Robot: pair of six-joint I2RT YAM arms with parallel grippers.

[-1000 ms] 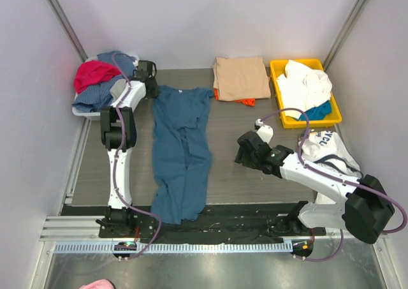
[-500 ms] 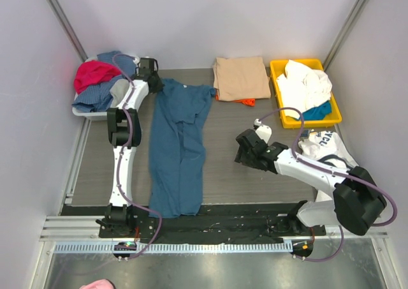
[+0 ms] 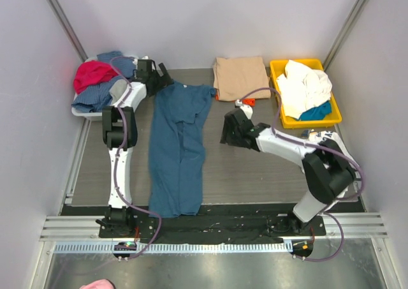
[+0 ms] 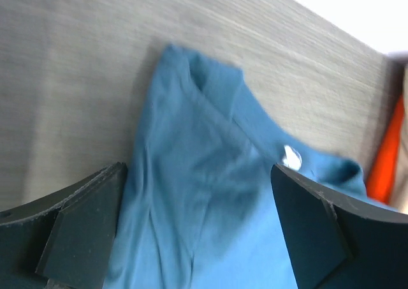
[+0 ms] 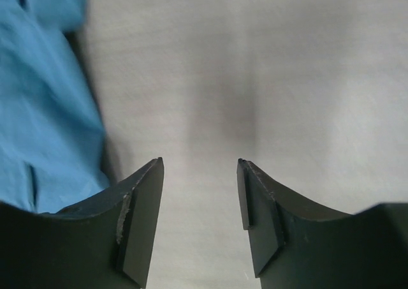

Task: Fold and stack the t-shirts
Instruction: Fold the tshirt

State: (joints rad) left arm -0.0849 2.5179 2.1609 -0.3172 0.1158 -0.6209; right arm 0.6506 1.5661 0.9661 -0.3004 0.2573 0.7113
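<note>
The teal-blue t-shirt [image 3: 178, 148] is stretched out long and rumpled down the left-centre of the top view, collar end toward the upper part of the frame, hem reaching the dark strip at the bottom edge of the table [image 3: 255, 174]. It isn't folded, just lying there with creases running its length.

Left gripper [image 3: 159, 80] sits at the upper left of the frame, right by the shirt's shoulder. On the left wrist view its fingers [image 4: 83, 225] are spread wide, one at each lower corner, with nothing pinched between them. The shirt's collar and its small white tag show below, and a sliver of orange at the right edge.

Right gripper [image 3: 228, 129] hovers in the middle of the frame, just right of the shirt and apart from it. Its own camera shows the fingers [image 5: 140, 212] partly apart over bare wood grain, gripping nothing, with the blue cloth filling the left side of that frame.

Up at the top centre, the tan t-shirt [image 3: 241, 77] lies folded in a neat rectangle, and the orange t-shirt [image 3: 245, 101] peeks out from under its lower edge. To the right of them stands a yellow bin [image 3: 275, 91] holding white clothes [image 3: 306, 85]. A heap of red and blue clothes [image 3: 95, 78] fills the upper left corner.
</note>
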